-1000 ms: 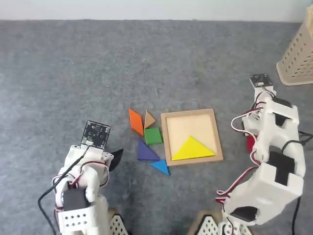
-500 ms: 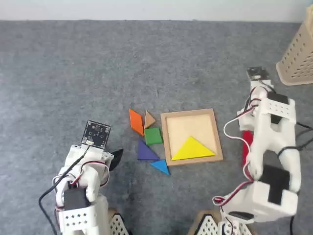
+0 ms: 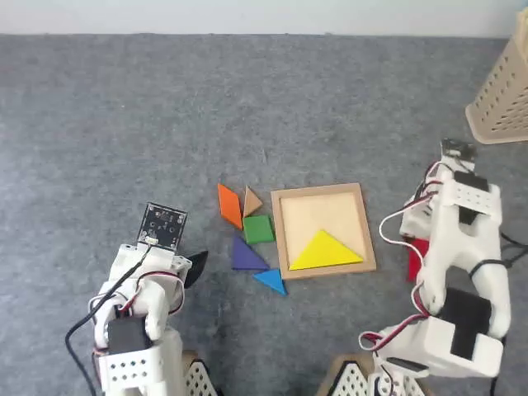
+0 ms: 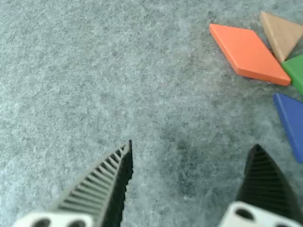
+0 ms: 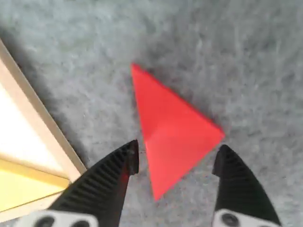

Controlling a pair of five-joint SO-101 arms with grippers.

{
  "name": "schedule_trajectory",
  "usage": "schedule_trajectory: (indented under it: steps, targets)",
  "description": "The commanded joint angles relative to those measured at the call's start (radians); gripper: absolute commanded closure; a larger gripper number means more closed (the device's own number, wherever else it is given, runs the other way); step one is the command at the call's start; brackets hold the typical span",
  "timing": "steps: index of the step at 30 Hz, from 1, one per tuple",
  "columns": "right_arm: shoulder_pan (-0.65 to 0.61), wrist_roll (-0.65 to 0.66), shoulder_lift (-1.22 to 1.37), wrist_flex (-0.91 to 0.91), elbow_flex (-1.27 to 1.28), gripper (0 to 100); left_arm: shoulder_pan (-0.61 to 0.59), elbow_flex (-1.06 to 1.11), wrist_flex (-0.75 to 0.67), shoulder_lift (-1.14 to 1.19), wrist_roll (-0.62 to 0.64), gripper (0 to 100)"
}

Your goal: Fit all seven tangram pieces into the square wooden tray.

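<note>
The square wooden tray (image 3: 363, 224) lies mid-table with a yellow triangle (image 3: 325, 250) inside it. Left of it lie an orange parallelogram (image 3: 228, 205), a tan triangle (image 3: 251, 200), a green square (image 3: 257, 228), a dark blue triangle (image 3: 246, 255) and a light blue triangle (image 3: 271, 280). A red triangle (image 5: 168, 127) rests on the carpet right of the tray (image 5: 33, 106); my right gripper (image 5: 176, 158) hangs open over it, fingers on either side. My left gripper (image 4: 189, 163) is open above bare carpet, near the orange parallelogram (image 4: 248, 53) and dark blue triangle (image 4: 291, 120).
A beige perforated basket (image 3: 505, 92) stands at the far right edge. Grey carpet covers the table, with wide free room at the back and left. Both arm bases stand at the front edge.
The right arm has swung toward the right and front, so more of the red triangle shows beside the tray. The left arm has not moved.
</note>
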Motion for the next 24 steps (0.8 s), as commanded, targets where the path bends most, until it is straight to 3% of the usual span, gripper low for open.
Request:
schedule_trajectory:
  steps: [1,5,17,21,24]
  targets:
    - [-0.03,-0.012,-0.062,-0.019,0.015,66.8,0.008,-0.005,-0.003,-0.015,-0.006,65]
    - [-0.013,-0.009,-0.062,-0.027,0.02,62.0,0.008,-0.005,-0.003,-0.015,-0.006,65]
    - [0.008,0.091,0.07,-0.104,0.011,61.8,0.008,-0.005,-0.003,-0.015,-0.006,65]
    - [0.025,0.095,0.125,-0.107,-0.012,62.1,0.008,-0.005,-0.003,-0.015,-0.006,65]
    - [0.025,0.095,0.142,-0.111,-0.014,67.7,0.008,-0.005,-0.003,-0.015,-0.006,65]
